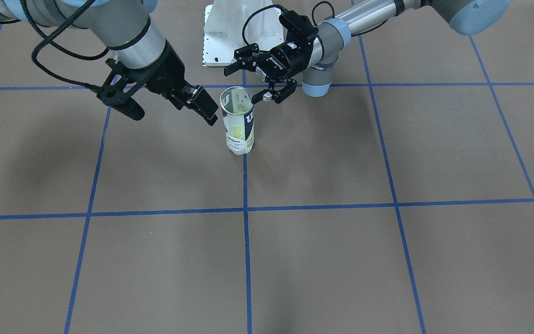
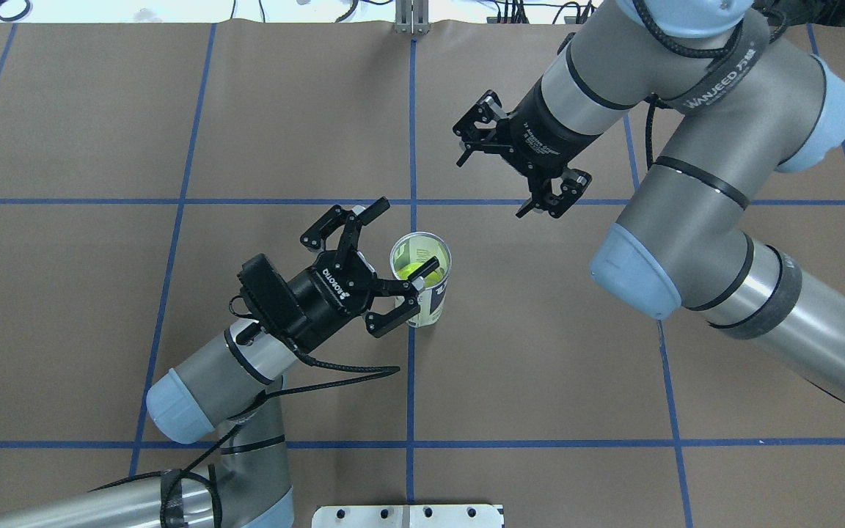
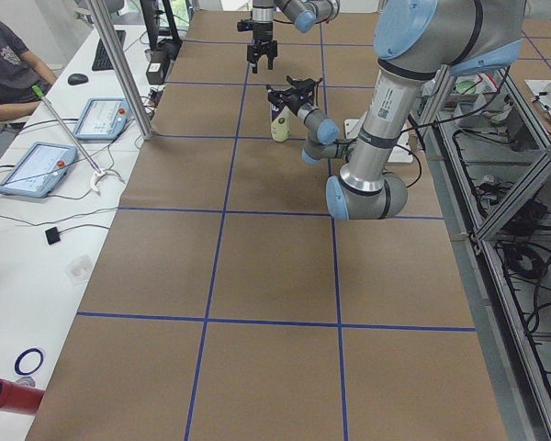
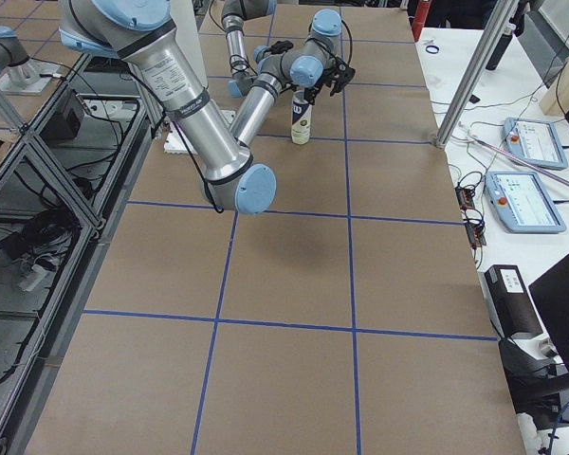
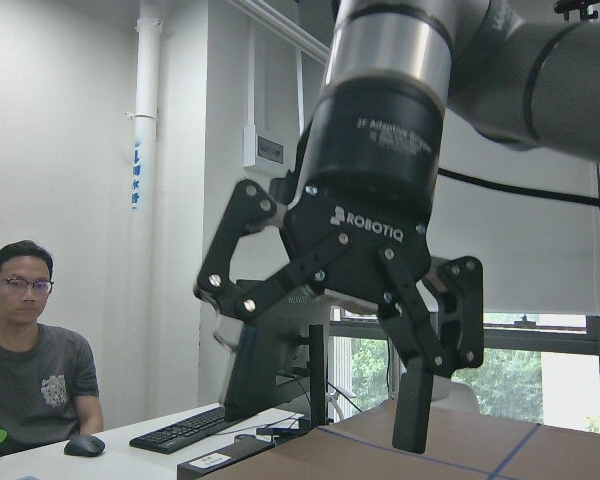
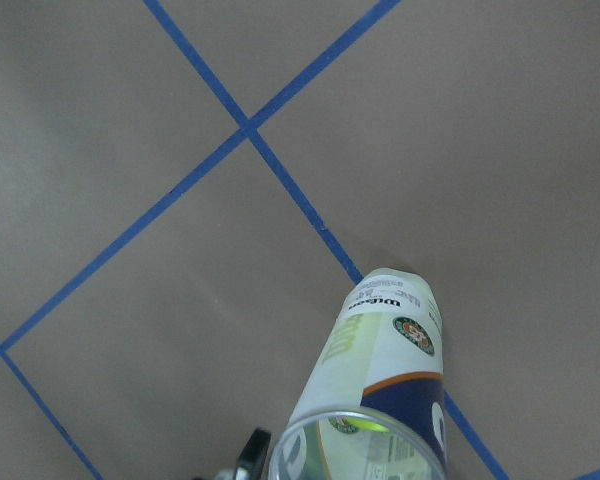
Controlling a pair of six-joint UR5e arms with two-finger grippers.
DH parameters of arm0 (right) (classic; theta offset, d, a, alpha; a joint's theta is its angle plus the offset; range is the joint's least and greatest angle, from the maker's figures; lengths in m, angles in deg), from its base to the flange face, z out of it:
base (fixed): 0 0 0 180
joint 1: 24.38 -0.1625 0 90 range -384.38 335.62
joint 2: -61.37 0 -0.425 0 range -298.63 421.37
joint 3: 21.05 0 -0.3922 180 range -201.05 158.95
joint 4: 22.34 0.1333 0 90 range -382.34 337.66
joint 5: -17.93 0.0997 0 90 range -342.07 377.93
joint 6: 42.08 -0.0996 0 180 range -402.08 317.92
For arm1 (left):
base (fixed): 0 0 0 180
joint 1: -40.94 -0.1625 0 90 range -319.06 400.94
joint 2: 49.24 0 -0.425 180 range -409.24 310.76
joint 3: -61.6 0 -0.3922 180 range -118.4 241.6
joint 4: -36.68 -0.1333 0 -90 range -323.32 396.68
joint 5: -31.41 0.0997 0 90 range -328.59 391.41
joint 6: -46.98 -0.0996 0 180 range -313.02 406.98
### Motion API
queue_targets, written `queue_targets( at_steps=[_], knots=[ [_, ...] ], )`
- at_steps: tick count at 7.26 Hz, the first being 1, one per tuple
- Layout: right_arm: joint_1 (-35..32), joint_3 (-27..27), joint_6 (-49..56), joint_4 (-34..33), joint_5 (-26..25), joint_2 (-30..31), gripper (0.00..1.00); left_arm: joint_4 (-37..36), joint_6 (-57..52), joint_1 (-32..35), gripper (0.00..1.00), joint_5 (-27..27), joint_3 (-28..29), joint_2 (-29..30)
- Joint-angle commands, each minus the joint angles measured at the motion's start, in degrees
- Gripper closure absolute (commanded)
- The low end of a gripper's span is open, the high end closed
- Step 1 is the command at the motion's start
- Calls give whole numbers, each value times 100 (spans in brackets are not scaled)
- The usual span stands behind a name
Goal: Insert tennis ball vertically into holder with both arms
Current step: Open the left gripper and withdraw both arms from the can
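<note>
Worktop [image 1: 341, 260]: brown covering, marked into squares by blue tape lines [image 1: 247, 260]. In the exterior left view a white side desk [image 3: 37, 276] runs beside it, carrying a near pendant [image 3: 37, 168], a far pendant [image 3: 104, 118], a dark mouse [image 3: 78, 79], a keyboard [image 3: 103, 53], a blue ring [image 3: 29, 360] and a red cylinder [image 3: 9, 395]. A person [image 3: 9, 64] in a dark grey T-shirt sits at that desk; an aluminium post [image 3: 119, 69] stands at the desk's edge next to the worktop.
</note>
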Motion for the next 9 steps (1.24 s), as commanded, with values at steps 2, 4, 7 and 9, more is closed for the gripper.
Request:
queue_targets(
  at_steps=[2, 4, 7, 9],
  knots=[
    [-631, 113, 1316, -1, -25, 630, 1, -1104, 73, 360, 1, 1250, -1825, -1816],
    [-1122, 586, 2395, 26, -52, 754, 1, -1623, 667, 826, 1, 2020, -1784, -2461],
    [-1940, 1351, 4435, 35, -69, 895, 1, -3221, 2452, 1956, 1, 956, -1678, -2891],
    [-2309, 1598, 5428, 35, -78, 1115, 1, -4694, 3069, 3614, 1, -1369, -1687, -2973]
  ],
)
